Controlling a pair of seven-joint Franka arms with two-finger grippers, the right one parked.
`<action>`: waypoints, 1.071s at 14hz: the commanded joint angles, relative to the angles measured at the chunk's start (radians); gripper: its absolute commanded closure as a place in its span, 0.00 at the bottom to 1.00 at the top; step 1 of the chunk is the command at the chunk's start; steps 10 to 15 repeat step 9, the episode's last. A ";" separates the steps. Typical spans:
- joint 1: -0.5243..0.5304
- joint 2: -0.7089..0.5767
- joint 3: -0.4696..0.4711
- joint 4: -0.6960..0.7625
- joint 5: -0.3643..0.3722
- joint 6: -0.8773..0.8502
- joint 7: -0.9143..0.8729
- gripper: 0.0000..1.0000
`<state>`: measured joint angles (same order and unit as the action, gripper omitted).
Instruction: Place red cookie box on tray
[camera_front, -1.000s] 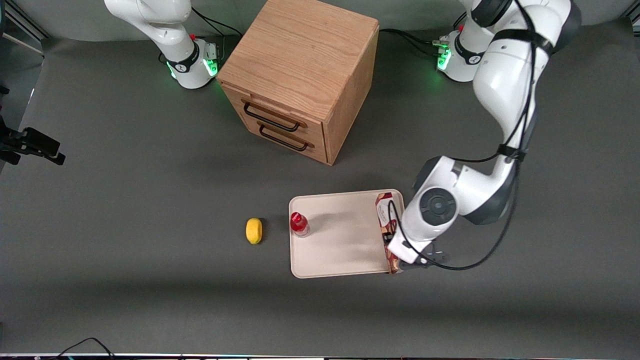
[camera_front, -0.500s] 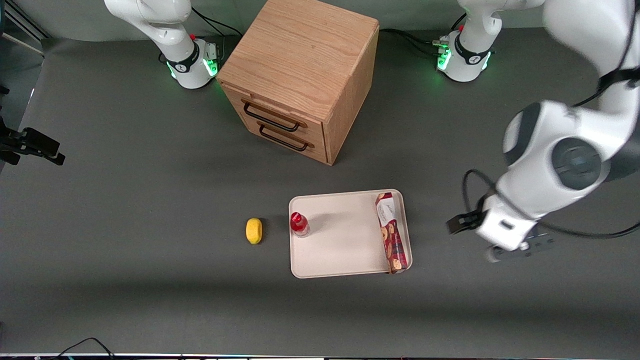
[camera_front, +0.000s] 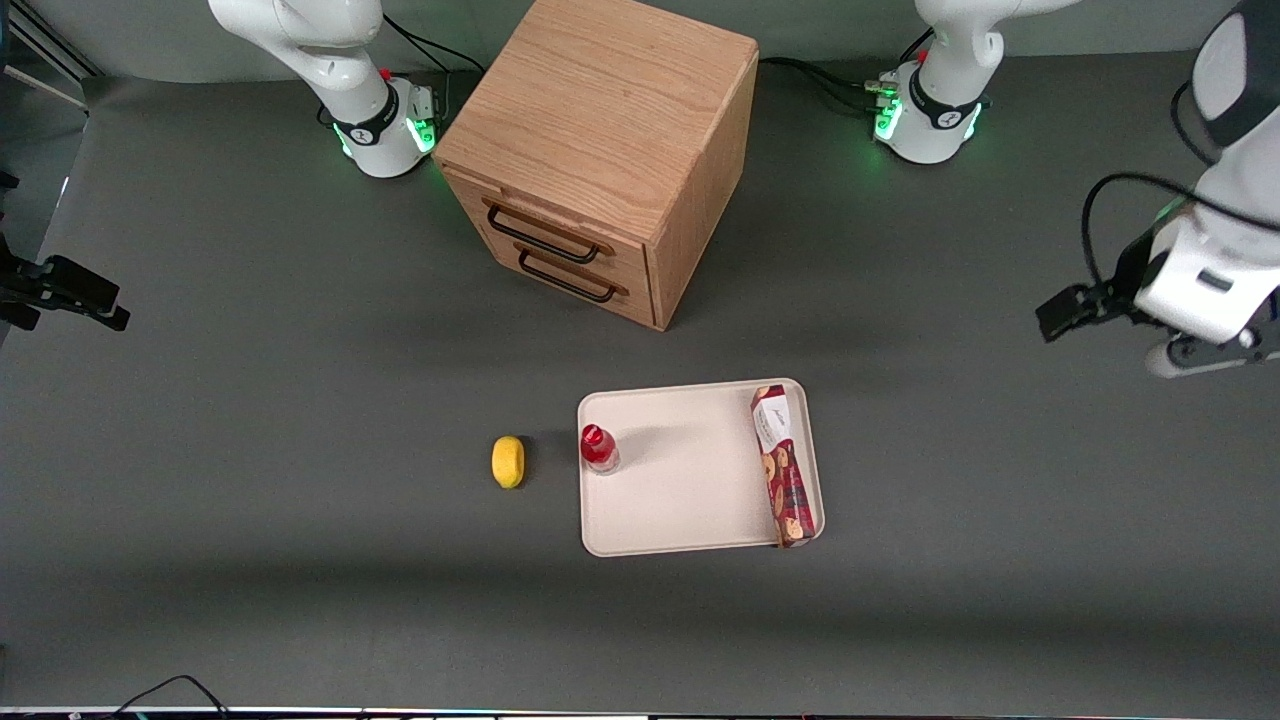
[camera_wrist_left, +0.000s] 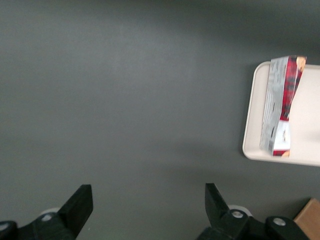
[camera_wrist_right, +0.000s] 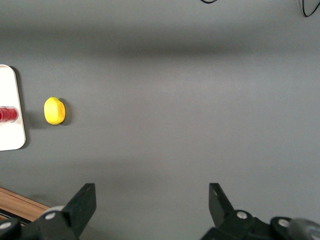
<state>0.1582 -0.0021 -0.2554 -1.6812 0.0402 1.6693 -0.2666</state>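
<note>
The red cookie box (camera_front: 783, 466) lies on the cream tray (camera_front: 690, 480), along the tray's edge toward the working arm's end of the table, with its white label end farther from the front camera. Nothing holds it. My left gripper (camera_front: 1065, 312) is raised above the bare table, well off toward the working arm's end and apart from the tray. In the left wrist view the gripper (camera_wrist_left: 147, 200) is open and empty over grey table, with the box (camera_wrist_left: 280, 105) and the tray (camera_wrist_left: 252, 135) off to one side.
A small red-capped bottle (camera_front: 598, 447) stands on the tray's edge toward the parked arm's end. A yellow lemon-like object (camera_front: 508, 461) lies on the table beside it. A wooden drawer cabinet (camera_front: 600, 150) stands farther from the front camera than the tray.
My gripper was down at the box on the tray a second ago. It has let go, risen and swung away toward the working arm's end. The box stays on the tray.
</note>
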 joint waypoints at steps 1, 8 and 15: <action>0.032 -0.130 0.016 -0.110 -0.061 -0.012 0.092 0.00; 0.032 -0.179 0.019 -0.107 -0.071 -0.063 0.182 0.00; 0.032 -0.179 0.019 -0.107 -0.071 -0.063 0.185 0.00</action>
